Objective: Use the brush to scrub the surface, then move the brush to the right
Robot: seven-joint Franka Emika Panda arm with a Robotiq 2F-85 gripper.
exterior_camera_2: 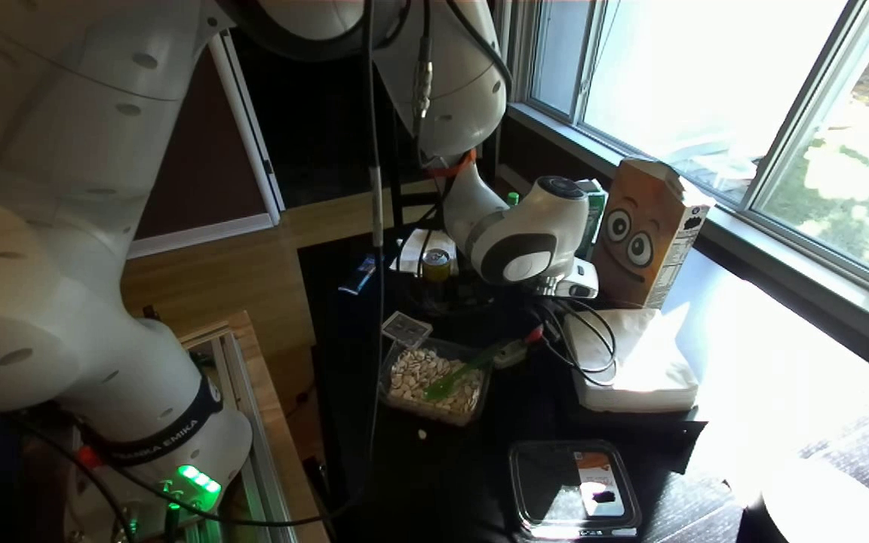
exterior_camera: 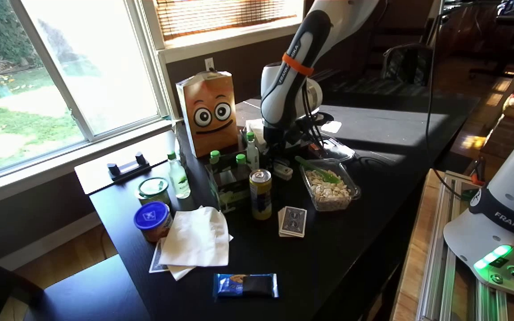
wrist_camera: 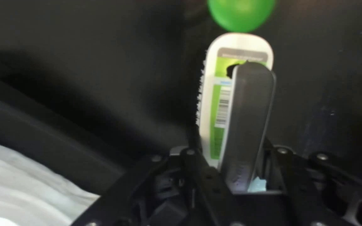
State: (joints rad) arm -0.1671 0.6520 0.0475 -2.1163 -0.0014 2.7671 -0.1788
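The glossy black tabletop (exterior_camera: 328, 254) fills most of my workspace, and I have the Franka arm (exterior_camera: 279, 100) reaching down over it. An orange carton (exterior_camera: 212, 127) with a printed smiling face stands upright in both exterior views. The clear plastic tub (exterior_camera: 350, 177) sits near my gripper (wrist_camera: 233, 141), which is clamped on the scrub brush (wrist_camera: 237, 111), dark grey handle toward my wrist camera; whether the bristles touch the tabletop I can't tell. In an exterior view I see the brush low between the tub and the yellow can (exterior_camera: 261, 198). A green spoon (exterior_camera: 328, 177) lies in the tub, handle end near the brush. Then come stacked playing cards (exterior_camera: 293, 221) and, smallest, the pale seeds (exterior_camera_2: 423, 373) in the tub.
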